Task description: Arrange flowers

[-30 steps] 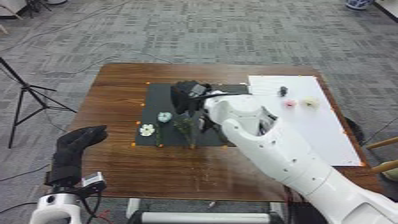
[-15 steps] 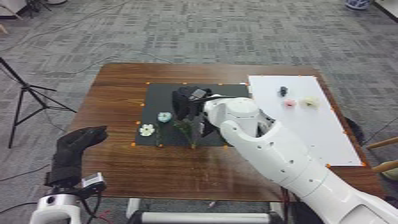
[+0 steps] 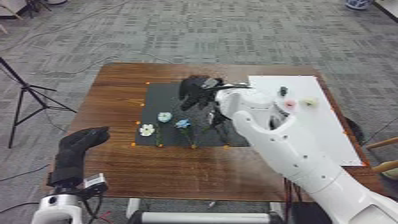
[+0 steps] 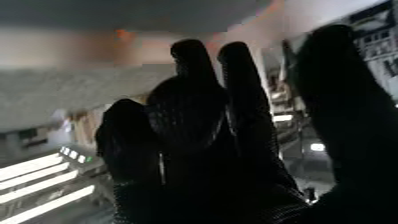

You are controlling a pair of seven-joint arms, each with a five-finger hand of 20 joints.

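My right hand [image 3: 192,89] has its fingers spread over the dark mat [image 3: 158,102], maybe so I don't bump the blue flower [image 3: 182,123]. That lies at six o'clock from my hand.

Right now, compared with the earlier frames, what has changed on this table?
The right hand has moved away from the robot and to the right. This uncovers the blue flower on the dark mat; whether the hand just let go of it, I cannot tell. The left hand, the white flower and the pink flower stayed put.
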